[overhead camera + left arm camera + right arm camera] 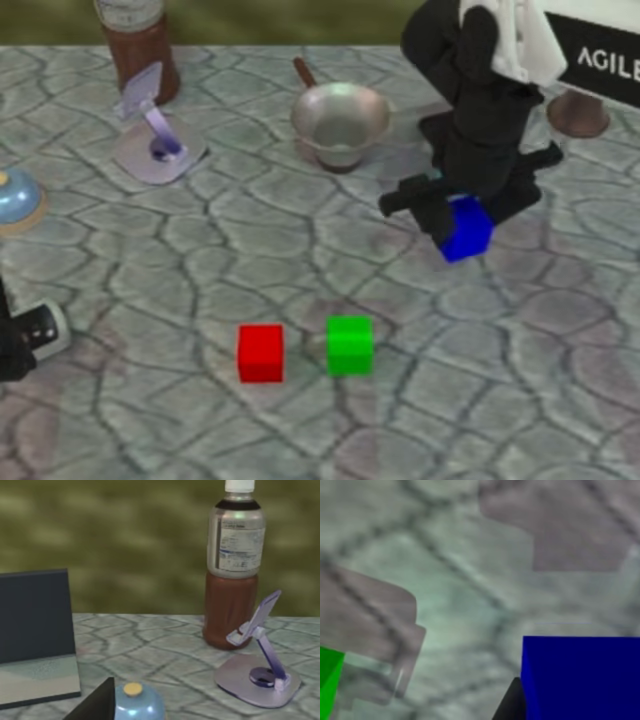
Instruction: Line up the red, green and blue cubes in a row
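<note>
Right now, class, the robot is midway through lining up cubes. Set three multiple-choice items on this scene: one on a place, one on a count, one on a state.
1. Where is the green cube?
A. right of the red cube, apart from it
B. stacked on the red cube
C. inside the pan

2. How many small cubes are in view?
A. two
B. three
C. five

3. What is the state of the blue cube?
A. lying in the row
B. tipped into the pan
C. held by the right gripper, away from the row

Key: 1 A, the top view shows bare table between them. 2 B, one red, one green, one blue. 3 C, the dark fingers clamp it behind the other two.
</note>
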You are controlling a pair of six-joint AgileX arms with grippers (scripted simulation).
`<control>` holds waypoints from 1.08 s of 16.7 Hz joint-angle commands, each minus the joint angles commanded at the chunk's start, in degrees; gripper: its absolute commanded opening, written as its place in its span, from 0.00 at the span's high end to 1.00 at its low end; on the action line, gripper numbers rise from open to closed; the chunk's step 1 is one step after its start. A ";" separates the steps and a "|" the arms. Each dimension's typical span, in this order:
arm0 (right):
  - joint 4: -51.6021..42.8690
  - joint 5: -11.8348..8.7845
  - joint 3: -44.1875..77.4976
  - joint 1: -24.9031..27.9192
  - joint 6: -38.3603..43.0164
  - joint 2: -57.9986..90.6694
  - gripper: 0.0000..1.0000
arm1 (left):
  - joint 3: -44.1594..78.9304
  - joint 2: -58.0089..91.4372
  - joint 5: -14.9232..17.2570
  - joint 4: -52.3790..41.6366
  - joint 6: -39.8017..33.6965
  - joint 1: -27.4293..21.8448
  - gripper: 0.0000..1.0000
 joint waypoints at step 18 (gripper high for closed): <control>6.39 0.00 -21.03 9.25 29.09 -14.40 1.00 | 0.00 0.00 0.00 0.00 0.00 0.00 0.00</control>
